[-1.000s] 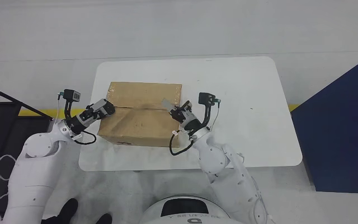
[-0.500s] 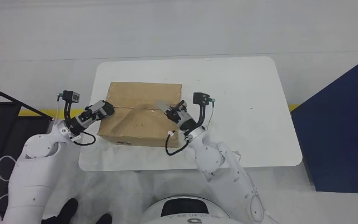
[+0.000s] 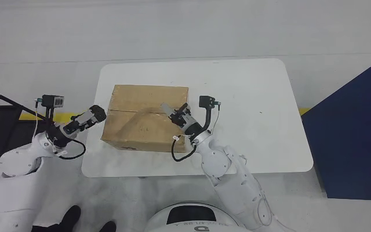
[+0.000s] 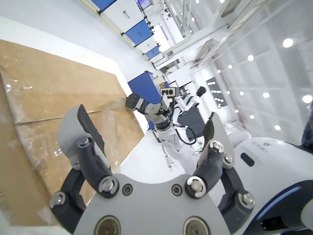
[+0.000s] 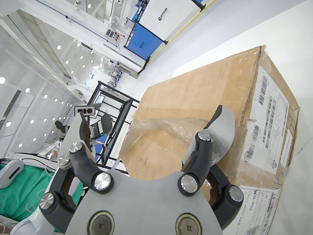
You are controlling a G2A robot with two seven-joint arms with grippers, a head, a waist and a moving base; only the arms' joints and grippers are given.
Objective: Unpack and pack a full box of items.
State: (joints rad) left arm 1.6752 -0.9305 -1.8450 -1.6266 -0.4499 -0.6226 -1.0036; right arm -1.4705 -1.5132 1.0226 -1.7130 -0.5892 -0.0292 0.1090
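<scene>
White desk (image 3: 249, 98) in a bright hall with blue partition panels.

Right claw (image 5: 151, 116) (image 3: 168, 108) hangs over the top of the box (image 3: 145, 98) (image 5: 195, 86), near the box's right end and at the seam between its flaps. Its fingers stand wide apart with nothing clamped between them. Clear tape (image 5: 166, 125) (image 3: 148, 111) rises off the box top in a loose, crinkled arch just under this claw. Whether a finger touches the tape cannot be told.

Left claw (image 4: 146, 113) (image 3: 98, 111) sits just beside the box's left end, level with the seam and pointing at it. It too is spread wide and holds nothing.

In the left wrist view the right claw (image 4: 132, 101) shows at the far end of the box (image 4: 49, 74), by the lifted tape (image 4: 110, 113).

The box is brown cardboard with its flaps down, and lies flat on the left half of the desk. White printed labels (image 5: 269, 123) are stuck on its right end face.
</scene>
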